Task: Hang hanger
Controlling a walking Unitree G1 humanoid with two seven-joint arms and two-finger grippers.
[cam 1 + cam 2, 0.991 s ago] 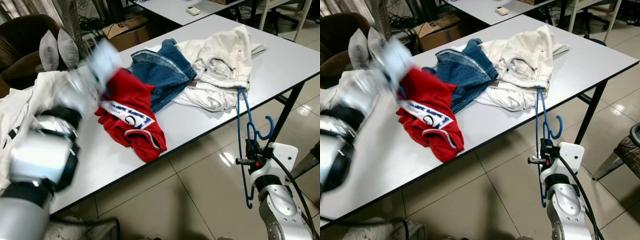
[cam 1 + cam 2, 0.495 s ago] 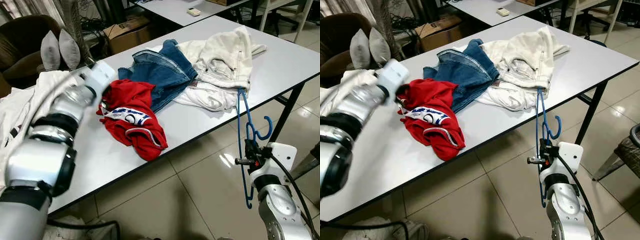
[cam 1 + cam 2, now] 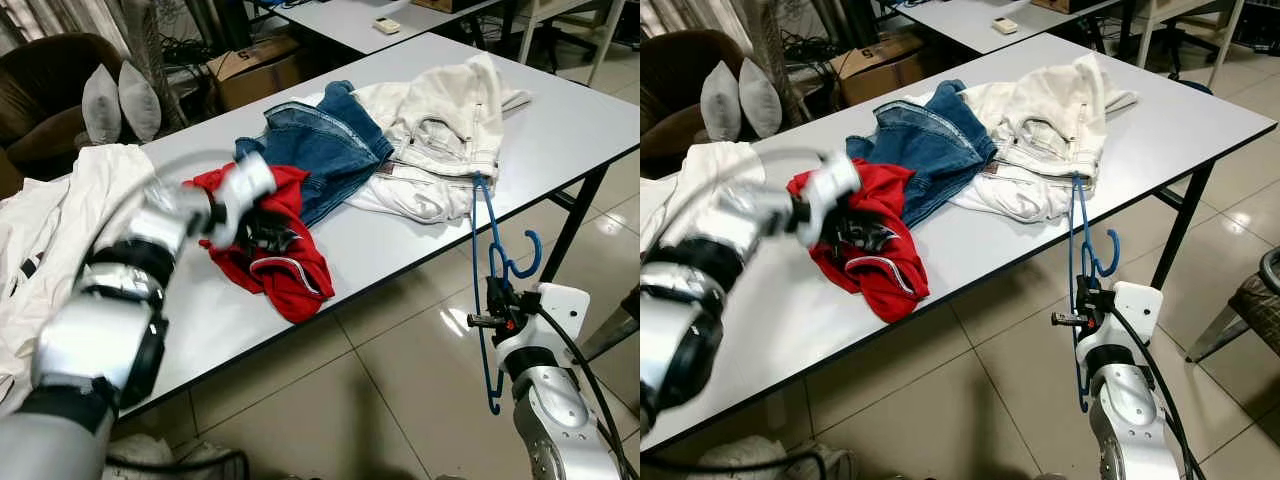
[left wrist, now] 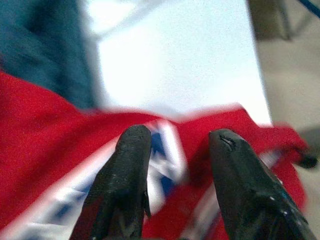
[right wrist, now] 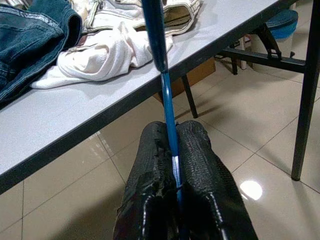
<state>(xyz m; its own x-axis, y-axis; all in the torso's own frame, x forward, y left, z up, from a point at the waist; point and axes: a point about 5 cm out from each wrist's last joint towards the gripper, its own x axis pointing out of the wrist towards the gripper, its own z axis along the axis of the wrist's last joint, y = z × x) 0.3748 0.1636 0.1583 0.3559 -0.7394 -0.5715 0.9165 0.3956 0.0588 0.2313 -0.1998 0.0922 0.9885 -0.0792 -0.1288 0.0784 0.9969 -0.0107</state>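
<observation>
Hanger (image 3: 487, 290) sits pinched in our right hand (image 5: 172, 165), fingers closed on its blue bar, off the worktop (image 3: 560, 120) edge over the floor, likely kept clear of the clothes. Its long axis runs near vertical, hook toward the right. Our left hand (image 4: 177, 170), fingers parted, hovers at the red shirt (image 3: 285, 270), probably to lift it for hanging.

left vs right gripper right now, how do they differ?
Left gripper: fingers apart, empty, over the red shirt on the table. Right gripper: fingers shut on the blue hanger, held upright off the table's edge, above the floor. Both have two black fingers.
</observation>
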